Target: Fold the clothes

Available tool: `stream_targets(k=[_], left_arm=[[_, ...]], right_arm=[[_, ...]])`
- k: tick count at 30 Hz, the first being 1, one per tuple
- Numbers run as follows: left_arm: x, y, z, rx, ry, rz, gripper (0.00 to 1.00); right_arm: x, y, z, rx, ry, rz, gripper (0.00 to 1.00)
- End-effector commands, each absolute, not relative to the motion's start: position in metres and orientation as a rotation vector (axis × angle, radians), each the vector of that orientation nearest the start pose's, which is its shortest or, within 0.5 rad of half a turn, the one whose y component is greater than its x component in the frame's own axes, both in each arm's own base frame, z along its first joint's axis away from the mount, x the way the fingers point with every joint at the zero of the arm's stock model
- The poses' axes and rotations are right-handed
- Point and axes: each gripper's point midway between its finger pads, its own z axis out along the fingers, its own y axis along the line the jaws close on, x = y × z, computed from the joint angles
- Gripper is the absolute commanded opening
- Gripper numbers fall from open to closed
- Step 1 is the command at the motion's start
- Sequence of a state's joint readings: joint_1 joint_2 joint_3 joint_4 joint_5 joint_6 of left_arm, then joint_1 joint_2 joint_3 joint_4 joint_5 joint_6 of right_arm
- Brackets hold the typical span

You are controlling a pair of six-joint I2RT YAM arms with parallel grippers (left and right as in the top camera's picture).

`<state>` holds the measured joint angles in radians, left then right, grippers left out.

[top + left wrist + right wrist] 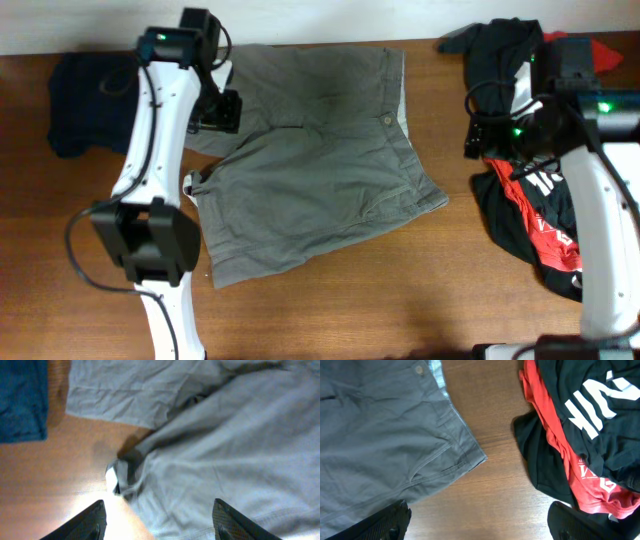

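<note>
The clothes are a pair of grey shorts [320, 170] lying spread across the middle of the wooden table, waistband and small button [387, 119] to the right. My left gripper [218, 112] hovers over the shorts' upper left leg. In the left wrist view this gripper [160, 522] is open and holds nothing, with grey cloth [240, 445] and a crumpled hem corner [122, 477] below it. My right gripper [480, 525] is open over bare wood just right of the shorts [380, 440], near their waistband corner.
A dark blue garment [85, 100] lies at the far left. A heap of black and red clothes [530, 215] covers the right side, under and around my right arm [600, 200]. Bare wood [400, 290] runs along the front edge.
</note>
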<state>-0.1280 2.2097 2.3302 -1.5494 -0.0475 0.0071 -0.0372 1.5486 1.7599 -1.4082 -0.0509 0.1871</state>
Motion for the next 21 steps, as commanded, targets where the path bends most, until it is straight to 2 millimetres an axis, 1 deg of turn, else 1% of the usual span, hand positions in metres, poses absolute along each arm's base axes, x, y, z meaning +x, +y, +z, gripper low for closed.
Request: stream_targets(k=[1,5,7,10,13,16,17,19,21], left_arm=[[0.427,-0.052,0.221,0.239,2.911,0.001,0.68],[0.401,-0.05,0.245,0.241,2.913,0.0,0.68],[0.392,-0.052,0.259,0.229,2.887,-0.021,0.69],[0.38,-0.058,0.284,0.236,2.82,-0.07,0.7],[0.364,-0.062,0.313,0.204,2.742,-0.088,0.7],[0.34,-0.063,0.336,0.171,2.687,-0.108,0.74],[0.32,-0.06,0.342,0.115,2.677,-0.123,0.75],[0.298,-0.056,0.34,0.027,2.691,-0.134,0.76],[0.282,-0.046,0.331,-0.083,2.712,-0.102,0.77]], right_arm=[[0.314,0.002,0.282,0.266,2.691,0.141,0.92],[0.301,0.002,0.294,0.263,2.664,0.143,0.92],[0.292,0.003,0.298,0.263,2.663,0.143,0.92],[0.279,0.003,0.301,0.264,2.671,0.142,0.92],[0.265,0.004,0.303,0.267,2.686,0.142,0.92],[0.25,0.004,0.305,0.284,2.703,0.143,0.92],[0.24,0.004,0.306,0.311,2.713,0.148,0.92],[0.235,0.004,0.306,0.33,2.718,0.15,0.92],[0.235,0.003,0.306,0.339,2.714,0.14,0.92]])
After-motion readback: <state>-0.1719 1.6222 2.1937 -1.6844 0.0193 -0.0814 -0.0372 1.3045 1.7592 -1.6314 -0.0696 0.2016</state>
